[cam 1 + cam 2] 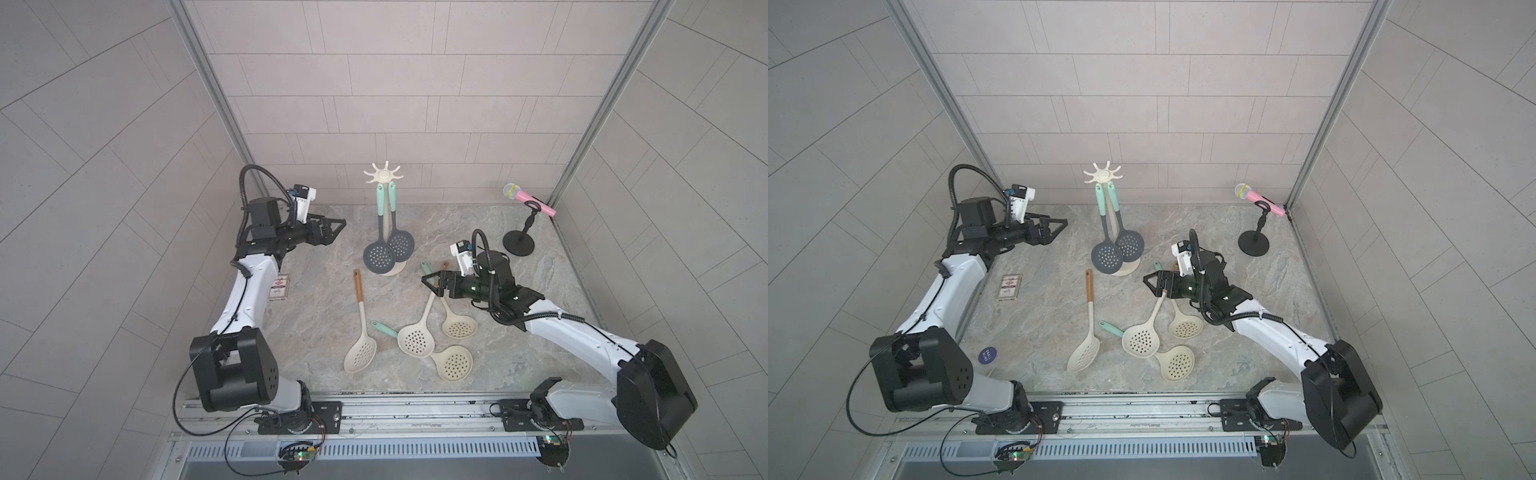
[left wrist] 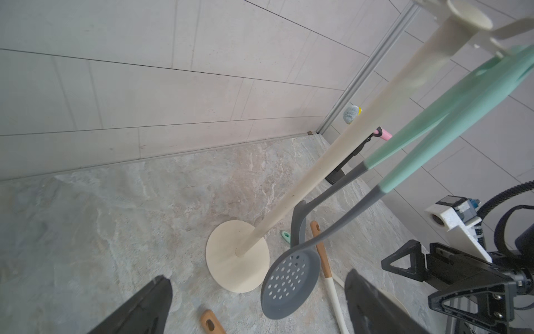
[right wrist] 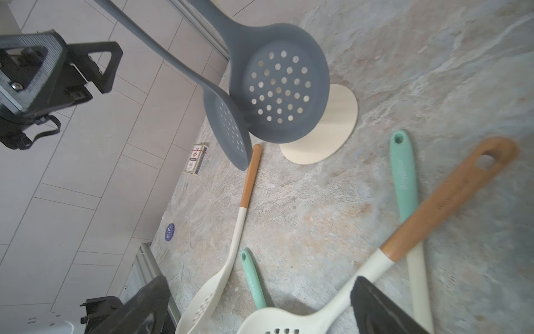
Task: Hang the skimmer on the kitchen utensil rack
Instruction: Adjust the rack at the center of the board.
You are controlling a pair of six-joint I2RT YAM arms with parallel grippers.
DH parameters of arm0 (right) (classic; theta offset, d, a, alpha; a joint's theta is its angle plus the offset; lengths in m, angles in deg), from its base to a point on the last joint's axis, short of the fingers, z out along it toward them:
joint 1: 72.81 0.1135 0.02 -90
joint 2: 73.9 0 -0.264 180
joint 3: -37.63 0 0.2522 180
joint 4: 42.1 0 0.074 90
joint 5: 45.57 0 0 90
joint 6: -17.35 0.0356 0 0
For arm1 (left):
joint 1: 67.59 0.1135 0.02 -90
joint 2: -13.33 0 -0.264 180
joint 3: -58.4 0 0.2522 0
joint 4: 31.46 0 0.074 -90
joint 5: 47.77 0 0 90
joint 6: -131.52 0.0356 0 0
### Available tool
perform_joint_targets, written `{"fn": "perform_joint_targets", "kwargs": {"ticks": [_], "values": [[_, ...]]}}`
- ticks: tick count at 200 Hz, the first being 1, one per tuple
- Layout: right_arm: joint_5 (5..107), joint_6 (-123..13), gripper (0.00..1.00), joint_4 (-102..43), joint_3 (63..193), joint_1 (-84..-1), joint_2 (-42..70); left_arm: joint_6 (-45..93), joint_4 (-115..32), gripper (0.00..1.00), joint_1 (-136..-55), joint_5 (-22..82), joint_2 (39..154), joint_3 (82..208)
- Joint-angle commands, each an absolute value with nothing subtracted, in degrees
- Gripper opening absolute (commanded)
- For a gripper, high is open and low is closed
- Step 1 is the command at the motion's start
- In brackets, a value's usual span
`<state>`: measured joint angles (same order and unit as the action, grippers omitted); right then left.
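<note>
The cream-white kitchen utensil rack stands at the back middle of the table. Two dark grey skimmers with mint handles hang from its hooks. Several cream skimmers lie flat in front of it, such as a wooden-handled skimmer and a round-headed skimmer. My left gripper is open and empty, left of the rack pole. My right gripper is open and empty, hovering over a wooden handle of the lying skimmers.
A pink microphone sits on a short black stand in the back right corner. A card box lies by the left arm. A blue round sticker is at the front left. Tiled walls enclose three sides.
</note>
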<state>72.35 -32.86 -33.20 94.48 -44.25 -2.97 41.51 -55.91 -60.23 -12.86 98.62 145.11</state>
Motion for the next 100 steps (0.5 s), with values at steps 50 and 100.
{"fn": "perform_joint_targets", "kwargs": {"ticks": [50,100], "values": [[67.92,-36.23,1.0,-25.44,93.81,-45.79,-8.61,42.29,-42.8,1.0,-66.37,-11.64,107.49,149.54],[66.71,-36.45,1.0,-23.76,95.94,-46.08,-7.92,38.48,-37.18,0.91,-67.69,-14.18,113.46,153.71]]}}
